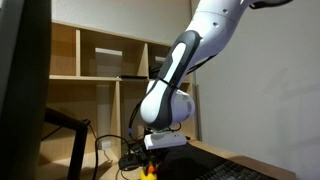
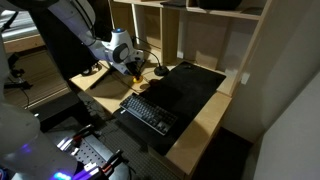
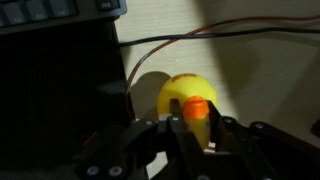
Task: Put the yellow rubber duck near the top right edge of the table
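Wrist view: the duck (image 3: 188, 98) fills the centre, its orange beak towards the camera, with its shadow falling to the left.
Duck, position: held in the gripper above bare light wood of the table (image 3: 262, 92), just beside the edge of the black mat (image 3: 60, 95). In an exterior view it shows as a small yellow spot (image 1: 150, 171) directly under the gripper.
Gripper: it enters from the bottom edge of the wrist view (image 3: 196, 128), with two dark fingers (image 3: 176, 132) rising on either side of the duck's lower half.
Gripper, state: the fingers stand narrowly apart with the duck at their tips. The pads press on it and hold it.
Arm: white, descending steeply from the upper right in an exterior view (image 1: 185, 60), with the gripper (image 1: 153, 158) pointing down at the tabletop.
Cables: several thin leads (image 3: 230, 35) cross the wood behind the duck, well apart from it.
Keyboard: dark, along the top left corner of the wrist view (image 3: 55, 10). In an exterior view it lies on the mat's near end (image 2: 150, 113).
Table, overview: a light wooden top (image 2: 205, 125), largely covered by the mat (image 2: 190, 85), with the gripper (image 2: 135, 68) at the far left end.
Shelf: open light-wood compartments (image 1: 100, 70) stand behind the arm.
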### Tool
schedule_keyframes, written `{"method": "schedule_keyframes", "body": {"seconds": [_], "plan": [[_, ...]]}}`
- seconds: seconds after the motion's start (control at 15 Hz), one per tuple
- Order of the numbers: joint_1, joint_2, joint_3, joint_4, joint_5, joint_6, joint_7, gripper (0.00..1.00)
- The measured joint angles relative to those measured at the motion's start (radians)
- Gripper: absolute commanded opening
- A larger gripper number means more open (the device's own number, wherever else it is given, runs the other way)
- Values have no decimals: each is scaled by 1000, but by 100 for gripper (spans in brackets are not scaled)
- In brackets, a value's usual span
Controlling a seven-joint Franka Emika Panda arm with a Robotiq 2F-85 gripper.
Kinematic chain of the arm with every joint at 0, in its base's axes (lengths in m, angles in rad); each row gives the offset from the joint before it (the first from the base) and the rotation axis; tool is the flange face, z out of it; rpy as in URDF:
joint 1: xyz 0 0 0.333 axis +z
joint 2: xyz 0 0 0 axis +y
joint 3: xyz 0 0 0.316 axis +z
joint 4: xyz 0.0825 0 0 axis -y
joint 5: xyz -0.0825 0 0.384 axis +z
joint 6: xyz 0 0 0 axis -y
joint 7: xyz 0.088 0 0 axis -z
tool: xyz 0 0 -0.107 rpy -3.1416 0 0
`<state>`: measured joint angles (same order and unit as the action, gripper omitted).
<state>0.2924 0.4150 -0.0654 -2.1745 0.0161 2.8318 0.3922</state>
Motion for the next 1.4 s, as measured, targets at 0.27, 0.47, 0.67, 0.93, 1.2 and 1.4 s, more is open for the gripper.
{"method": "schedule_keyframes", "body": {"seconds": [0.27,0.47,0.67,0.93,1.2,1.4], "plan": [[-32,-224,-35,-138,-23,-10,16,7],[-84,-323,-28,-194,-27,-15,12,27],[-85,-295,-8,-187,-27,-13,16,7],[-109,-288,23,-182,-1,-120,8,7],[-155,-296,49,-147,135,-280,-90,7],[-183,-290,83,-112,312,-405,-228,7]]}}
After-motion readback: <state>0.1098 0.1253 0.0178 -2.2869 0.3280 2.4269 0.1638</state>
